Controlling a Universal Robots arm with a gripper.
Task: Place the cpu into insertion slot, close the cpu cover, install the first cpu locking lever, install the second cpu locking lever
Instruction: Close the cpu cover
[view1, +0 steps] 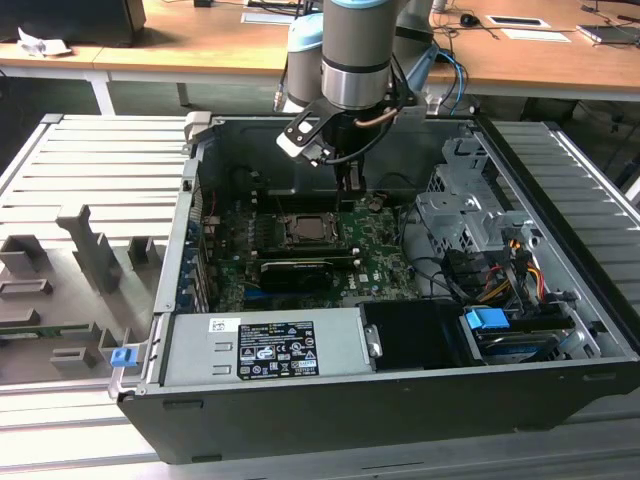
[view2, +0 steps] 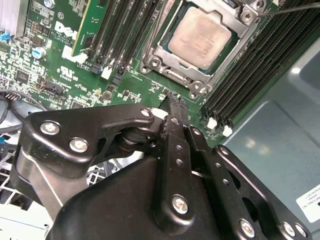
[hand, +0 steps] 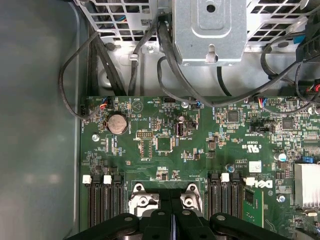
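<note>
In the exterior view, the nearest thing is the open computer case (view1: 400, 420), lying on a ribbed metal table (view1: 100, 150). A grey power supply box (view1: 265, 345) with a label sits along the case's closest side. Behind the box lies the green board (view1: 375, 255), with a long black card (view1: 295, 270) mounted on it. Just past the card is the insertion slot (view1: 305, 232). In the second wrist view, the cpu (view2: 200, 39) sits inside that slot with its pale silver face up. The cpu cover (view2: 162, 47) lies flat as a silver frame around it. Rows of black memory slots (view2: 250, 65) flank the socket on both sides. I cannot tell whether the levers are latched. The gripper (view1: 352, 190) hangs beyond the slot, near the case's far wall. Its fingers (view2: 175, 130) are pressed together, with their tips (view2: 172, 101) low over the board, just beside the socket's edge. Farther back stand wooden desks (view1: 200, 45).
</note>
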